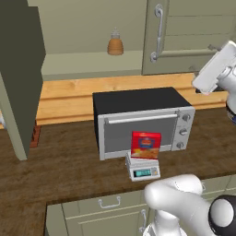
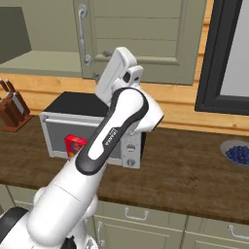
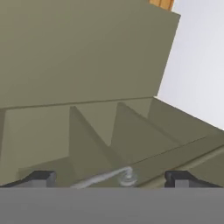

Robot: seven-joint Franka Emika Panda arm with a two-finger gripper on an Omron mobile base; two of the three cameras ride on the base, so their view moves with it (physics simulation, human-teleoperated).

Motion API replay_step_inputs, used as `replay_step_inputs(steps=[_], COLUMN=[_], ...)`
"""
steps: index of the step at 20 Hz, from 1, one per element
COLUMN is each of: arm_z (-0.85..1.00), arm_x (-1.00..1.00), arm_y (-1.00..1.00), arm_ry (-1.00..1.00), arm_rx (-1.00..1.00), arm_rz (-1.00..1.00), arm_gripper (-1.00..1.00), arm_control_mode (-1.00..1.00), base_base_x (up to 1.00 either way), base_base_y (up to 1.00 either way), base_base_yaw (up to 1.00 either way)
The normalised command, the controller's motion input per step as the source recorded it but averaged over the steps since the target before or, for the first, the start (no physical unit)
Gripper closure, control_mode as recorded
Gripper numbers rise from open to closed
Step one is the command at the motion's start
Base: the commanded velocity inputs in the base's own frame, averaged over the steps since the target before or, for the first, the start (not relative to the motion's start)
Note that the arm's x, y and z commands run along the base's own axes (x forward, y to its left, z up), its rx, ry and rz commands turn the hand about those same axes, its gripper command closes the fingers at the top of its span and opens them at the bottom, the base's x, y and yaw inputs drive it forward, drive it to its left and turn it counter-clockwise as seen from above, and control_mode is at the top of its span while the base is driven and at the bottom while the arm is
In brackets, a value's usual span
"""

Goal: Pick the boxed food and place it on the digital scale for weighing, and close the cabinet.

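Cabinet (image 1: 193,37) fills the upper wall, its left door (image 1: 18,78) swung open. At seven o'clock from the gripper (image 3: 109,178), well apart, the boxed food (image 1: 146,145) stands upright on the digital scale (image 1: 143,171). Gripper fingers stand spread apart, holding nothing, facing a closed door's handle (image 3: 105,177).

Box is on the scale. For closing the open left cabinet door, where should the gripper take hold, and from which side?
Judging by pose: the open door stands edge-on, swung out over the counter. Its handle is barely visible, so push its outer face near the free front edge, coming from the left, rather than pinching. Gripper is open, up by the closed door's handle.
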Motion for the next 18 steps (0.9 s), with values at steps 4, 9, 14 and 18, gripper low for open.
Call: replay_step_inputs(steps=[4,9,14,18], arm_z=[-0.32,-0.28,-0.25,-0.37], arm_x=[-0.40,-0.18,0.00,-0.16], arm_y=[0.59,0.55,0.21,0.34], arm_ry=[-0.14,-0.28,-0.12,-0.11], arm_rx=[0.02,0.01,0.02,0.01], arm_rz=[0.00,0.00,0.00,0.00], arm_gripper=[-1.00,-1.00,-1.00,-1.00], arm_control_mode=[-1.00,-1.00,-1.00,-1.00], base_base_x=[0.00,0.00,0.00,0.00], base_base_y=[0.00,0.00,0.00,0.00], base_base_yaw=[0.00,0.00,0.00,0.00])
